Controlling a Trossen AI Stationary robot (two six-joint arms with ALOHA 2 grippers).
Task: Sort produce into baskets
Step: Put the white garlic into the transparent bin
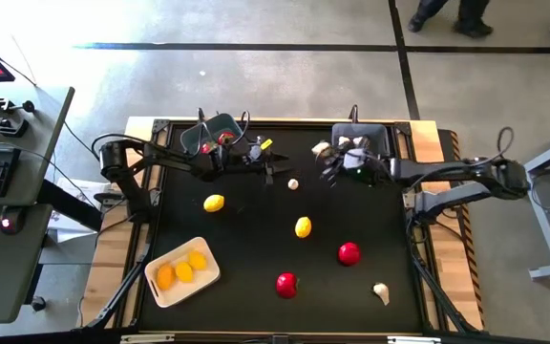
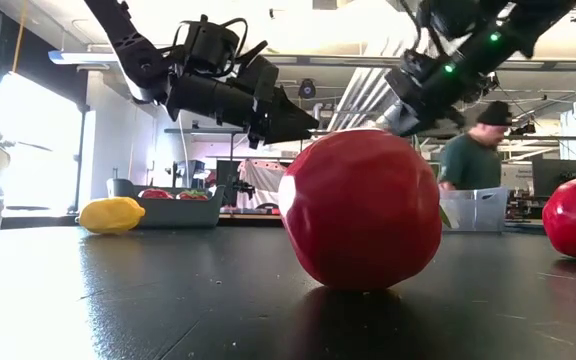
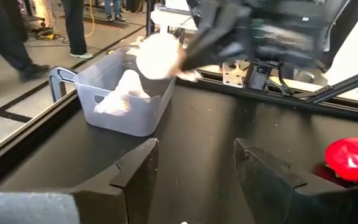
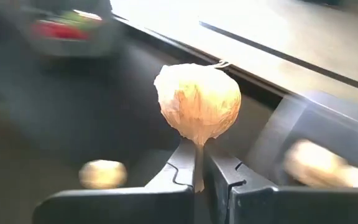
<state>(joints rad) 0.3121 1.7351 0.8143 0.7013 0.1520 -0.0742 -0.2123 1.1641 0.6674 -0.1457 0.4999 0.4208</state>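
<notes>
My right gripper (image 4: 199, 152) is shut on a whitish garlic bulb (image 4: 197, 102), which is in the air beside the dark grey bin (image 1: 375, 129). Another bulb (image 3: 126, 90) lies in that bin (image 3: 135, 118). My left gripper (image 3: 194, 155) hovers open and holds nothing, above the mat near the grey-blue bin (image 1: 220, 126), which holds red pieces. On the black mat lie loose pieces: a garlic (image 1: 293, 183), two lemons (image 1: 214, 203) (image 1: 303, 226), two red ones (image 1: 349, 253) (image 1: 285, 284) and another garlic (image 1: 381, 292). The cream tray (image 1: 208, 277) holds orange-coloured fruit. My right gripper pinches the garlic's narrow stem end (image 4: 198, 144) between its two fingertips. The fingers come from the table's right, slanting down. The bulb sticks out beyond the fingertips, lifted clear of the mat and next to the dark bin's rim.
The mat has a raised black frame (image 1: 151, 239) around it. In the low view a red piece (image 2: 363, 210) stands close to the camera. People stand in the room beyond the table's far edge. Free mat lies between the loose pieces in the middle.
</notes>
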